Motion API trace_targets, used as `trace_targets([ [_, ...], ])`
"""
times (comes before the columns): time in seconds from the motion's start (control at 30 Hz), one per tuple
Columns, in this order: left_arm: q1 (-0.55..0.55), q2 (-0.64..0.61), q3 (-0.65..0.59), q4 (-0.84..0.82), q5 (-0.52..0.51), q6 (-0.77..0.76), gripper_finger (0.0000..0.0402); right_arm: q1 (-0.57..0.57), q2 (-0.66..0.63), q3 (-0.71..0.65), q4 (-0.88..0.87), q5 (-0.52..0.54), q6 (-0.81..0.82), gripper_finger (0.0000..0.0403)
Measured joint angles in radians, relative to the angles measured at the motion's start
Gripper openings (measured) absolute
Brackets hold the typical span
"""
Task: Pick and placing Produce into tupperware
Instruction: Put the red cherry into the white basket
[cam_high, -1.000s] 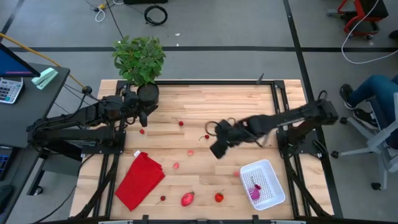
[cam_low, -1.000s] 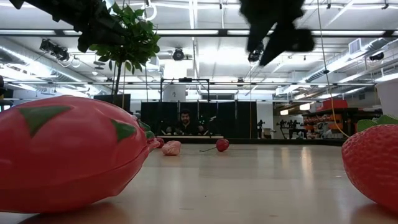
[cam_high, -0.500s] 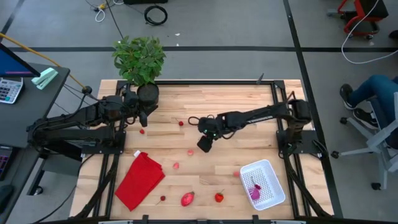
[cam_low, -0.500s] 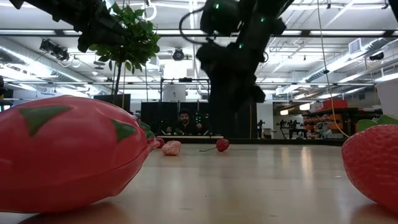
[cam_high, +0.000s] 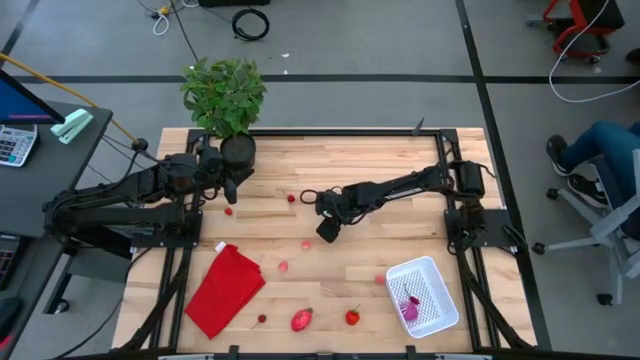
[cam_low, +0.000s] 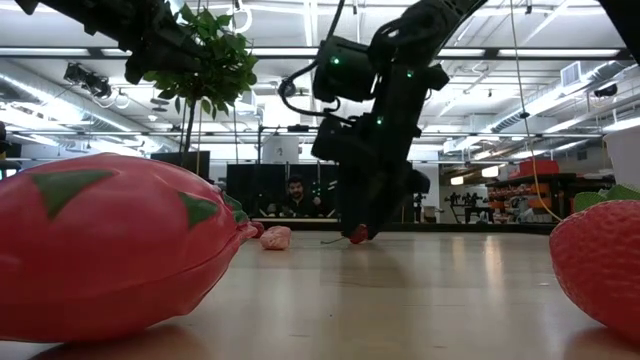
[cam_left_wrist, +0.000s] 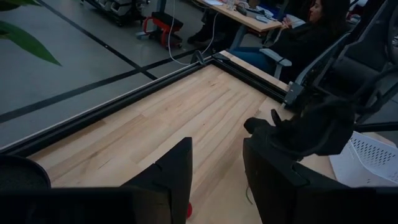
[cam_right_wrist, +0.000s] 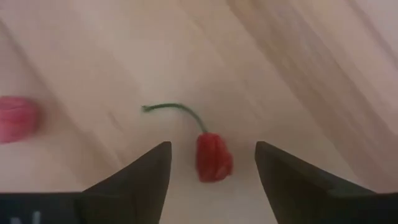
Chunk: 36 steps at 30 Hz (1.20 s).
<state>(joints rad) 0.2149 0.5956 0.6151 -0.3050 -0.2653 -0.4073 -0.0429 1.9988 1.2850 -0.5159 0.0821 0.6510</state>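
I can read no brand, label or writing on anything here. At the table's far left my left gripper (cam_high: 229, 190) waits beside a potted plant (cam_high: 225, 97), its fingers (cam_left_wrist: 177, 171) apart and holding nothing, with one small red fruit (cam_high: 228, 211) on the wood just in front of it. Nearer me on the left lies a folded red cloth (cam_high: 224, 289), with a tiny cherry (cam_high: 262, 320) by its near right corner. Moving right along the near edge I see a large pink dragon fruit (cam_high: 301, 320) and a strawberry (cam_high: 352, 318); further in sit two small pink pieces (cam_high: 283, 267) (cam_high: 307, 245). Near the table's centre my right gripper (cam_high: 327, 224) is lowered close to the wood, fingers (cam_right_wrist: 144, 175) spread wide and gripping nothing. A red cherry with a curved green stem (cam_right_wrist: 213, 155) lies flat on the table between those open fingers, touching neither one. Another small red fruit (cam_high: 291, 198) sits just to the far left of that gripper. At the near right stands the white perforated tupperware (cam_high: 430, 271), well apart from the gripper, with a purple piece (cam_high: 410, 309) already inside.
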Motion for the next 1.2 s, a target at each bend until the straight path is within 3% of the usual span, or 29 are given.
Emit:
trace_targets([
  [0.17, 0.000, 0.000, 0.000, 0.000, 0.000, 0.000, 0.0152, 0.000, 0.009, 0.001, 0.001, 0.030, 0.013, 0.0207],
  [0.43, 0.000, 0.000, 0.000, 0.000, 0.000, 0.001, 0.0146, -0.001, 0.009, 0.001, -0.010, 0.027, 0.103, 0.0095],
  [0.6, 0.000, 0.000, 0.000, 0.000, 0.000, 0.002, 0.0153, 0.001, -0.027, -0.001, -0.016, -0.082, 0.163, 0.0039],
  [0.77, 0.000, 0.000, 0.000, 0.000, 0.000, 0.002, 0.0150, 0.014, -0.171, 0.000, -0.043, -0.170, 0.217, 0.0032],
  [1.0, 0.000, 0.000, 0.000, -0.002, 0.000, 0.000, 0.0142, 0.132, -0.459, 0.000, -0.208, -0.176, 0.387, 0.0050],
  [1.2, 0.000, 0.000, 0.000, -0.003, 0.000, 0.000, 0.0150, 0.357, -0.622, 0.000, -0.507, -0.171, 0.757, 0.0049],
])
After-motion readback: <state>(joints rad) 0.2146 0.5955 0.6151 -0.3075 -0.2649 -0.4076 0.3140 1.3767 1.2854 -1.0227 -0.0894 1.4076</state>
